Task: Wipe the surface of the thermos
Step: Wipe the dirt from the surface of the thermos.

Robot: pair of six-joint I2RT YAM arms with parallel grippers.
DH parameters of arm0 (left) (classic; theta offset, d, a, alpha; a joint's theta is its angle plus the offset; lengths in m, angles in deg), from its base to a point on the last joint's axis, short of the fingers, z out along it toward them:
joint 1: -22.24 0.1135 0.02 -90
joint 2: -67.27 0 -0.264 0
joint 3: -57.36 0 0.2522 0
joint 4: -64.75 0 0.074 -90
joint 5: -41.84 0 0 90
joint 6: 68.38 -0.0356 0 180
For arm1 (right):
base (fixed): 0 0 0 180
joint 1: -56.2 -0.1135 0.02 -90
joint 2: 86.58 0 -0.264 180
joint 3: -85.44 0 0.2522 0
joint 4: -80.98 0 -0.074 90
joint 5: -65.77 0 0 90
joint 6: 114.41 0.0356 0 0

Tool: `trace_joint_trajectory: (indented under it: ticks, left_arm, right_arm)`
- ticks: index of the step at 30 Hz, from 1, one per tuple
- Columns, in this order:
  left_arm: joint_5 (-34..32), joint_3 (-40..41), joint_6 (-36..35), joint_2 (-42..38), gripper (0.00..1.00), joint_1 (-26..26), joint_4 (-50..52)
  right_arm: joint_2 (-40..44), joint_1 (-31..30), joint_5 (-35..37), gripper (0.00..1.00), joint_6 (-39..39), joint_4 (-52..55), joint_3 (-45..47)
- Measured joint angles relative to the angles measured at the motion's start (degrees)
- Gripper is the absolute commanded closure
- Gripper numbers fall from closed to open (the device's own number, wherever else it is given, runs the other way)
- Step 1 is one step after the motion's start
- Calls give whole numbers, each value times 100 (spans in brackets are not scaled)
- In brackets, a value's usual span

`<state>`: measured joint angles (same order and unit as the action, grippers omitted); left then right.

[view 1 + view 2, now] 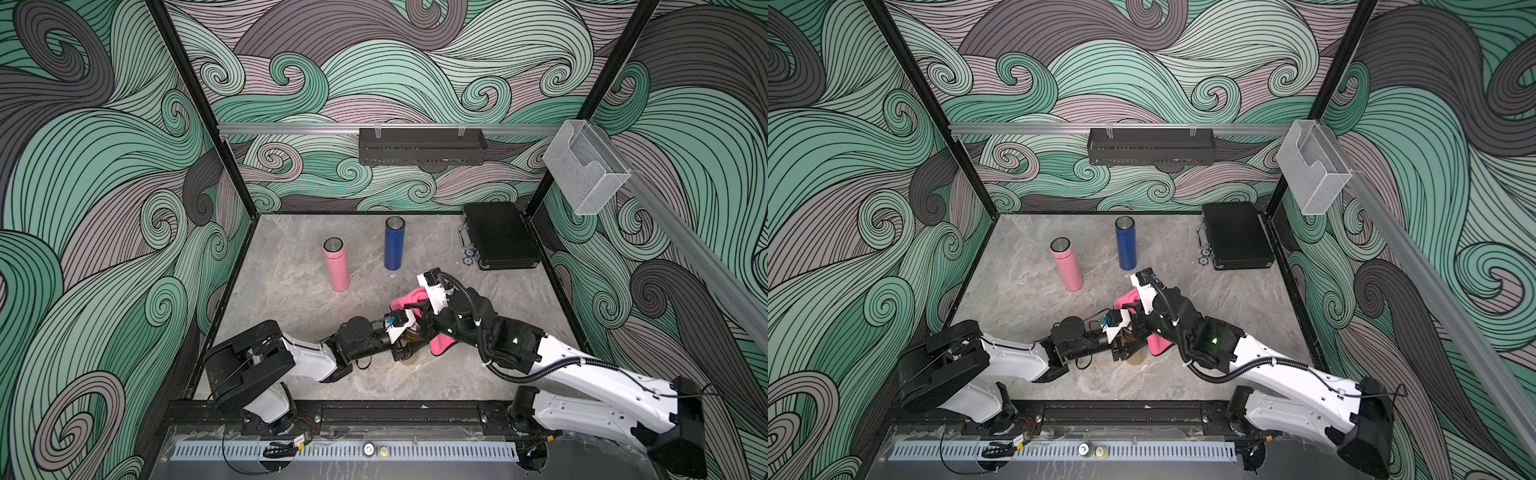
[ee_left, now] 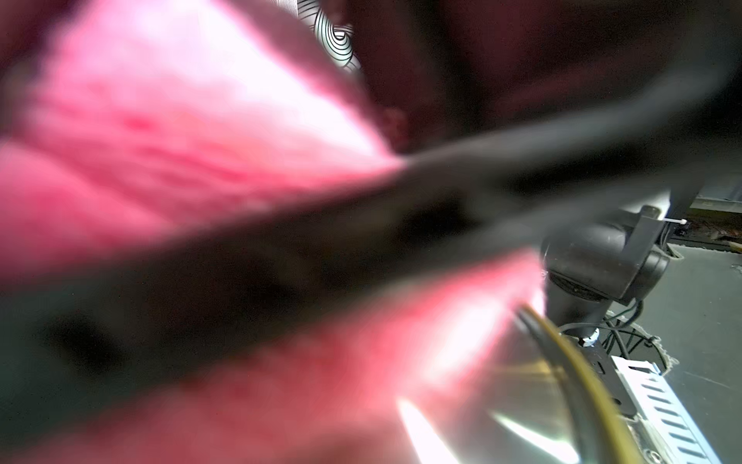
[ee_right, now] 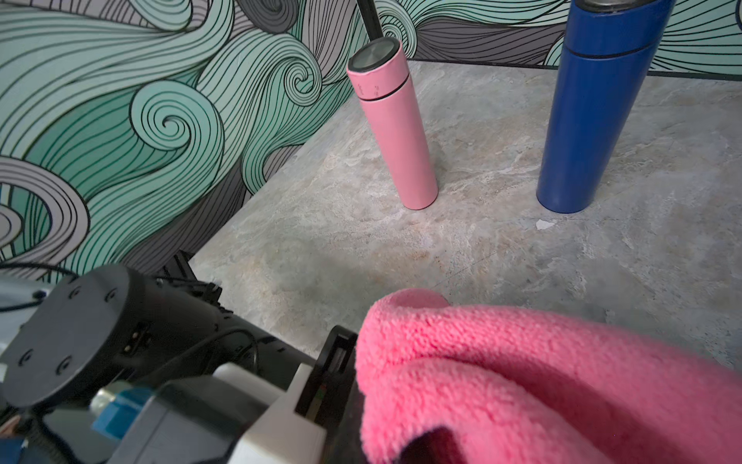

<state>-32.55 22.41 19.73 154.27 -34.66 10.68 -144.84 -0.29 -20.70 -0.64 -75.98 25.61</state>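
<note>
An olive-gold thermos (image 1: 412, 336) stands near the table's front middle, and my left gripper (image 1: 402, 351) is shut on its body from the left. In the left wrist view only its shiny, gold-rimmed top shows, blurred. My right gripper (image 1: 416, 316) is shut on a pink fleece cloth (image 1: 411, 297) and sits over the thermos top. The cloth drapes over the thermos, with one end hanging on its right side (image 1: 439, 345). The cloth (image 3: 522, 381) hides the right fingers, and in the left wrist view the cloth (image 2: 160, 120) blocks most of the picture. Both top views show the thermos (image 1: 1136, 357) mostly covered.
A pink thermos (image 1: 336, 266) and a blue thermos (image 1: 393, 245) stand upright behind the arms, mid-table. A black case (image 1: 500, 235) lies at the back right corner. A black shelf (image 1: 422, 146) and a clear holder (image 1: 586, 166) hang on the walls.
</note>
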Motion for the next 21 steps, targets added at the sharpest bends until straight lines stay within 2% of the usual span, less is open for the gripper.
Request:
trace_joint_trajectory:
  ticks: [5, 10, 14, 21]
  left_arm:
    - [15, 0, -142, 0, 100, -24, -9]
    - [120, 2, -221, 0, 100, -24, -22]
    - [133, 2, -216, 0, 100, -22, -22]
    - [127, 39, -63, -2, 100, 28, -66]
  right_arm:
    - [503, 101, -127, 100, 92, -4, 315]
    - [1060, -219, 66, 100, 111, 317, 527]
    - [925, -610, 199, 100, 72, 393, 402]
    - [428, -721, 334, 100, 28, 470, 63]
